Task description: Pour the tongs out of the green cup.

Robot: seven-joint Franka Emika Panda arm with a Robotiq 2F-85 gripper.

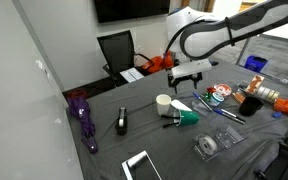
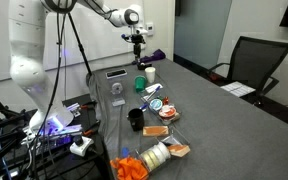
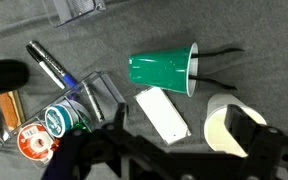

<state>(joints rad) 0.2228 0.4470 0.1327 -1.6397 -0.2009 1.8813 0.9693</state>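
Note:
The green cup (image 3: 164,70) lies on its side on the grey table, mouth toward the right of the wrist view. The dark tongs (image 3: 219,60) stick partly out of its mouth, thin arms resting on the table. In both exterior views the cup (image 1: 188,118) (image 2: 141,84) lies next to the white cup, and the tongs (image 1: 171,123) poke out of it. My gripper (image 1: 187,74) (image 2: 137,42) hangs above the cup, apart from it. Its fingers (image 3: 174,160) are spread open and hold nothing.
An upright white cup (image 3: 224,125) (image 1: 163,103) stands beside the green cup, and a white card (image 3: 162,113) lies between them. A pen (image 3: 49,65) and a tape roll (image 3: 59,120) are nearby. A black stapler (image 1: 122,121), a purple umbrella (image 1: 82,115) and an office chair (image 1: 117,50) are also there.

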